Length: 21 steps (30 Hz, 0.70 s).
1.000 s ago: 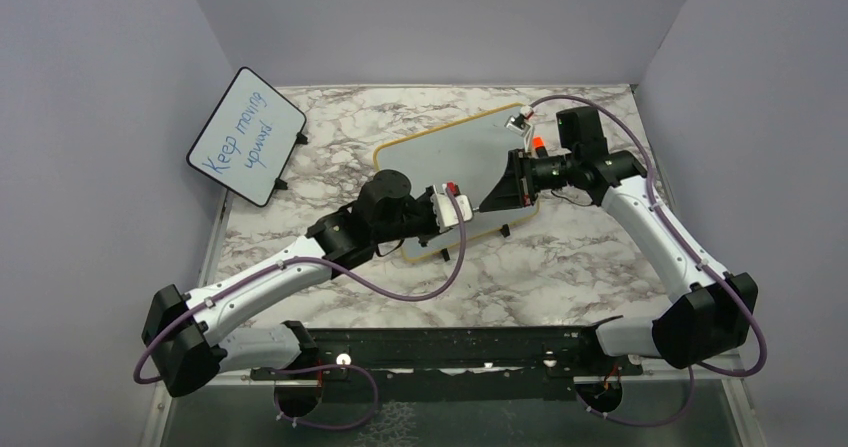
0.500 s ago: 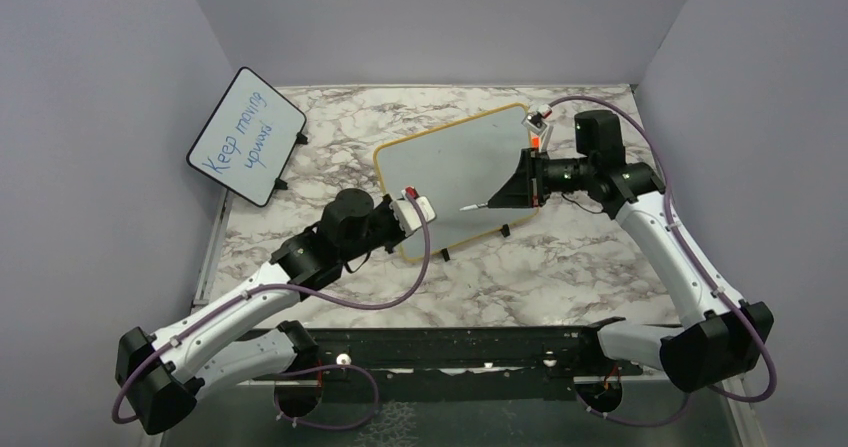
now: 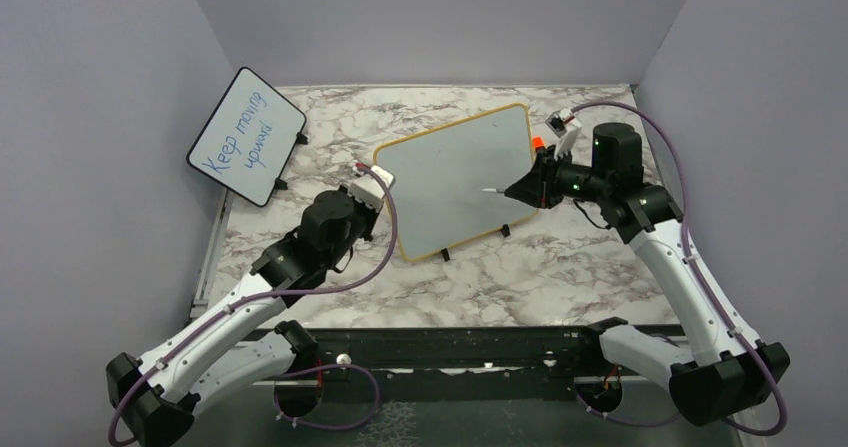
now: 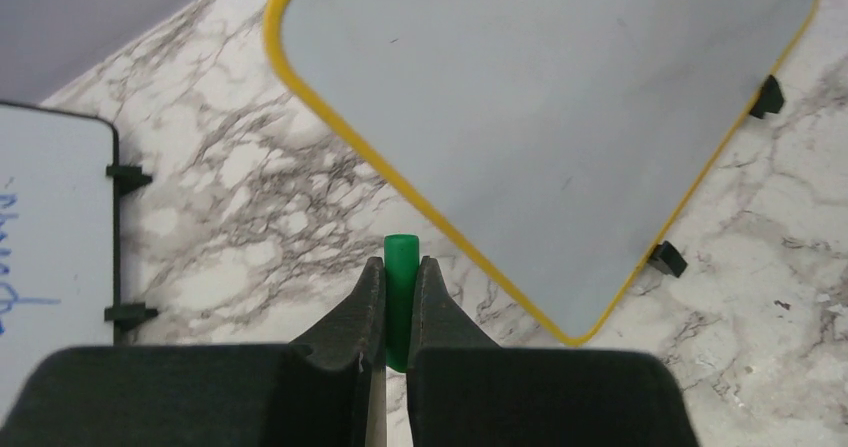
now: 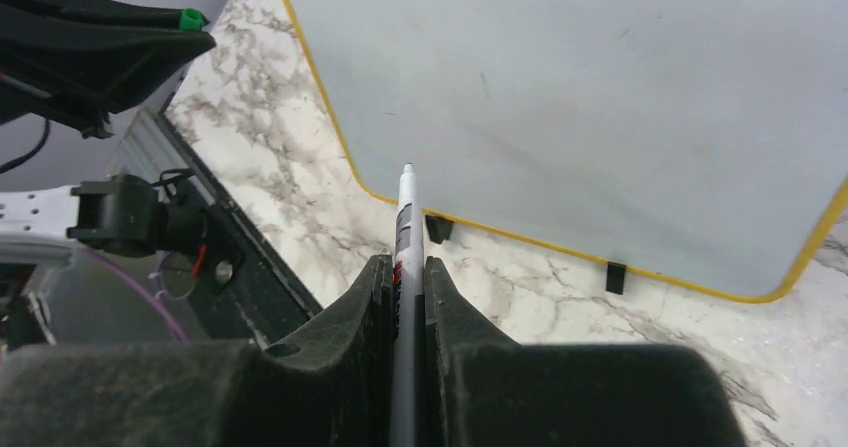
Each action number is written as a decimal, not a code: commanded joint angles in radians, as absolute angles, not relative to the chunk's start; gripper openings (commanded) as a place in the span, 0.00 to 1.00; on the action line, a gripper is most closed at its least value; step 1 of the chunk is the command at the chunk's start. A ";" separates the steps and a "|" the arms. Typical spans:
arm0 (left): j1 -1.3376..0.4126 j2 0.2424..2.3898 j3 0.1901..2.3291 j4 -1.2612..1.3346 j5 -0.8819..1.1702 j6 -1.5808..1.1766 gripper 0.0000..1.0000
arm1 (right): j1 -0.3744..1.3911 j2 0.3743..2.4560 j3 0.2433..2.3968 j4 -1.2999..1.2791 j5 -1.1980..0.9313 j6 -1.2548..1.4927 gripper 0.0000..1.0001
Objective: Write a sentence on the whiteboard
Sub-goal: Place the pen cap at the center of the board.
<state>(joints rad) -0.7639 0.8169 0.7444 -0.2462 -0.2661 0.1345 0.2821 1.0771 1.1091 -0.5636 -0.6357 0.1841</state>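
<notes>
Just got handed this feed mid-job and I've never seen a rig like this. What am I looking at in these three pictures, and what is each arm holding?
These are two robot arms bolted at the near edge of a marble table, each ending in a two-finger gripper. The overhead picture looks down from behind them. The other two come from cameras on the wrists, looking out between each arm's own jaws. On the table sits the whiteboard, yellow-framed and blank. A smaller black-framed board with blue writing stands far left. The left gripper is shut on a green cap. The right gripper is shut on a white marker aimed at the whiteboard; whether its tip touches, I cannot tell.
</notes>
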 commanded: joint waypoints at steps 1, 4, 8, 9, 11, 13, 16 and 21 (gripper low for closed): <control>-0.694 0.827 0.819 -0.351 -0.397 -0.034 0.00 | 0.284 1.018 1.079 -0.484 -0.513 0.141 0.00; -0.656 0.821 0.815 -0.372 -0.418 -0.110 0.00 | 0.284 0.972 1.053 -0.462 -0.468 0.116 0.00; -0.601 0.843 0.804 -0.408 -0.443 -0.224 0.00 | 0.296 0.937 1.039 -0.484 -0.396 0.077 0.00; -0.585 0.855 0.796 -0.409 -0.435 -0.248 0.00 | 0.302 0.925 1.036 -0.487 -0.374 0.073 0.00; -0.548 0.879 0.776 -0.401 -0.408 -0.303 0.00 | 0.317 0.903 1.030 -0.493 -0.328 0.065 0.00; -0.494 0.910 0.760 -0.397 -0.363 -0.355 0.00 | 0.340 0.889 1.031 -0.506 -0.282 0.053 0.00; -0.394 0.975 0.744 -0.397 -0.290 -0.421 0.00 | 0.375 0.874 1.028 -0.510 -0.243 0.039 0.00; -0.292 1.109 0.734 -0.381 -0.197 -0.472 0.00 | 0.401 0.853 1.018 -0.512 -0.193 0.036 0.00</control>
<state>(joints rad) -0.3534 1.0237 0.7456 -0.3889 -0.3080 -0.3832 0.3843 0.8761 1.0313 -0.5175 -0.2825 0.0589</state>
